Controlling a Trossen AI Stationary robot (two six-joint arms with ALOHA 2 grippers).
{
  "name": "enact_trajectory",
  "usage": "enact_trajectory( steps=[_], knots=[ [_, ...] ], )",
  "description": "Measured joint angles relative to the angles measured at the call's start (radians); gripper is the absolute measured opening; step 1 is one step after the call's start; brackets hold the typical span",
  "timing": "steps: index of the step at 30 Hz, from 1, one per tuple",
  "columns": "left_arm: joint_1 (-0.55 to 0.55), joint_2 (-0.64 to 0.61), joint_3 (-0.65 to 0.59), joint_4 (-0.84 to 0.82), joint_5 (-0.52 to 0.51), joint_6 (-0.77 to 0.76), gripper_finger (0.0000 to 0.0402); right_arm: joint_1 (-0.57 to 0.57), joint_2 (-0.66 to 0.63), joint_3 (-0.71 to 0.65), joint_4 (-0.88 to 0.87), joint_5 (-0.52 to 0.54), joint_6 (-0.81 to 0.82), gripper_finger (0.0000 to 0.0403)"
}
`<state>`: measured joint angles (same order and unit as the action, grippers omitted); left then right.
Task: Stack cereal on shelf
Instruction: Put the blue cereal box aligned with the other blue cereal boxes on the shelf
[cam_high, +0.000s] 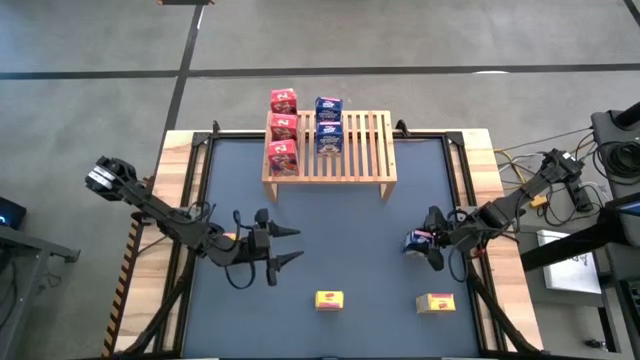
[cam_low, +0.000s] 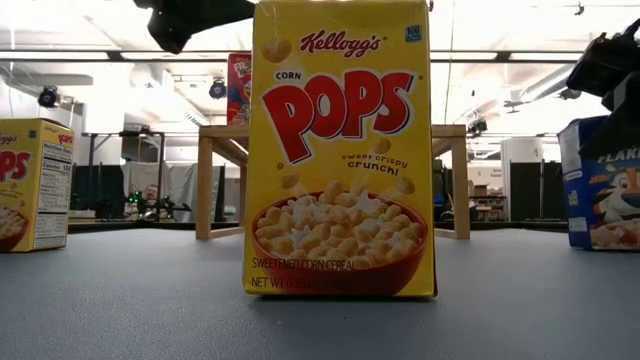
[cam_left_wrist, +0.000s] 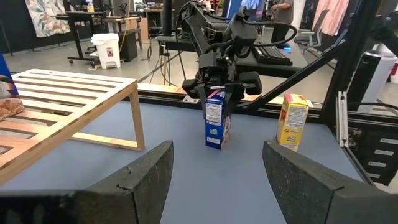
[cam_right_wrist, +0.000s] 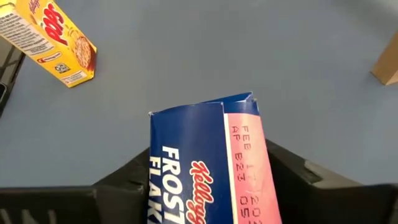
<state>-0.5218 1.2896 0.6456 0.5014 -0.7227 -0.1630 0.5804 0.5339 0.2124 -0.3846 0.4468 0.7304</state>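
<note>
While the right gripper (cam_high: 424, 247) sits over the upright blue Frosted Flakes box (cam_left_wrist: 217, 119) on the right side of the dark table (cam_high: 330, 220), its fingers stand on either side of the box top. They look to be closing round it, though I cannot tell if the grip is firm yet. For this step I would squeeze squarely on the broad faces near the top and lift straight up before swinging toward the wooden slatted shelf (cam_high: 365, 145), so the box neither tips nor catches a slat.

The shelf holds five boxes in two rows: three red cereal boxes (cam_high: 283, 127) along its left end and two blue cereal boxes (cam_high: 328, 126) just beside them. The slats to the right carry nothing.

Two yellow Corn Pops boxes stand near the table's front edge, one (cam_high: 329, 300) at centre and one (cam_high: 436, 303) toward the right. The left gripper (cam_high: 285, 246) waits over the table's left side with fingers spread, holding nothing
</note>
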Motion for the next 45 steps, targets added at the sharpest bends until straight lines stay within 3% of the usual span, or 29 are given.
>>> enact_trajectory(
  steps=[18,25,32,45],
  knots=[
    [0.047,0.038,-0.001,0.034,0.063,-0.023,0.0232,0.0,0.066,0.212,0.007,0.053,-0.163,0.0195],
    [0.096,0.081,0.048,0.058,0.247,-0.057,0.0235,-0.008,0.177,0.364,0.011,0.08,-0.292,0.0196],
    [0.185,0.152,0.124,0.06,0.436,-0.032,0.027,-0.039,0.264,0.521,0.035,0.077,-0.446,0.0196],
    [0.282,0.303,0.296,0.016,0.509,0.003,0.0332,-0.143,0.353,0.649,0.136,-0.08,-0.605,0.0196]
  ],
)
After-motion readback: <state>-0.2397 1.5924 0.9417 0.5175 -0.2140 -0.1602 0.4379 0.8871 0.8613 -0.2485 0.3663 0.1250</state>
